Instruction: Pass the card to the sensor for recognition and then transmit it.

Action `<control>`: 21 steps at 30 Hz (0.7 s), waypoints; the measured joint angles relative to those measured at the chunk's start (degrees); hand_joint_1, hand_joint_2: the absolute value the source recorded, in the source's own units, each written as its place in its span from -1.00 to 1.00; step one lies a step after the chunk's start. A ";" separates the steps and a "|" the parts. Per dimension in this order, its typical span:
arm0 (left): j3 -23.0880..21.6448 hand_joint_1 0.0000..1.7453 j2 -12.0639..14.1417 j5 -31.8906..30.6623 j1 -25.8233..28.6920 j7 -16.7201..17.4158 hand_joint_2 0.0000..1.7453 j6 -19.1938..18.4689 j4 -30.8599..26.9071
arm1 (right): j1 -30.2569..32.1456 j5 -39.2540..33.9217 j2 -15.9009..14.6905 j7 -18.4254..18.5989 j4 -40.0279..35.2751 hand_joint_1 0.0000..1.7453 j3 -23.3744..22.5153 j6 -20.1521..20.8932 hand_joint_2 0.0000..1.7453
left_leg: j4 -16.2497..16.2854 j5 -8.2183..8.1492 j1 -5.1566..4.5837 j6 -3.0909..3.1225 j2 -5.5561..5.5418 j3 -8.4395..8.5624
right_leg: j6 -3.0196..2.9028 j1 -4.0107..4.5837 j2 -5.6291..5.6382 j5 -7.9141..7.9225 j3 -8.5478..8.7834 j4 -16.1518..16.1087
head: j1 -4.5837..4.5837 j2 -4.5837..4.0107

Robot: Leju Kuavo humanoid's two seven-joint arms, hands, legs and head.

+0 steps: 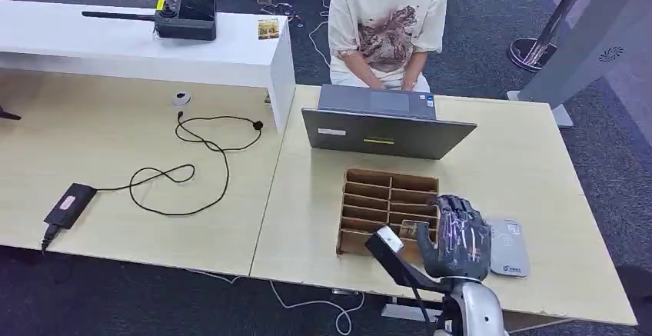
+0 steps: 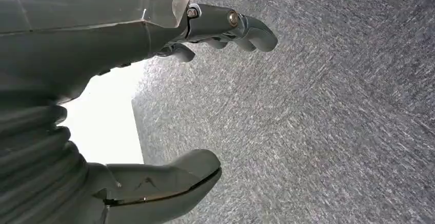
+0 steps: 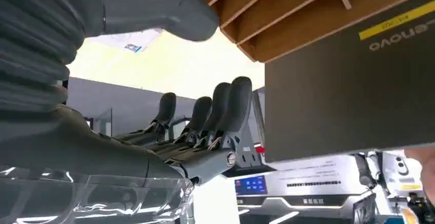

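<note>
Card [image 1: 390, 239], gold-brown, stands in a front-right slot of the brown divided cardboard box [image 1: 384, 197], just beside the right hand [image 1: 459, 237], whose fingers are spread and hold nothing. Grey sensor pad [image 1: 510, 248] lies right of that hand. Left hand [image 2: 169, 44] hangs over carpet, fingers apart. Behind the box sits a laptop [image 1: 384, 132].

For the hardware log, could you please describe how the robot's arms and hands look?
The right hand is dark grey, with segmented fingers and thin pale lines across its back. Its wrist is shiny silver, and a black box with a white patch is mounted beside it. The left hand has a grey ribbed cover, a thick grey thumb and darker fingers with visible screws.
</note>
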 joint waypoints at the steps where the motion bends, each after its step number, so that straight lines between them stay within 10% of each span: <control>1: -0.04 -1.00 0.00 0.00 0.00 0.00 1.00 0.00 0.00 | -0.10 0.02 0.00 0.00 0.44 0.12 0.04 0.00 1.00 | 0.00 0.00 0.00 0.00 0.00 0.00 | 0.00 0.00 0.00 0.00 0.00 0.00 | 0.00 0.00; 21: -1.09 -1.00 0.02 0.00 -0.01 0.00 1.00 -0.15 0.00 | -1.72 -1.07 -0.52 -0.15 6.34 0.26 0.09 -0.59 1.00 | 0.00 0.00 0.00 0.00 0.00 0.00 | 0.00 0.00 0.00 0.00 -0.01 0.00 | 0.00 0.00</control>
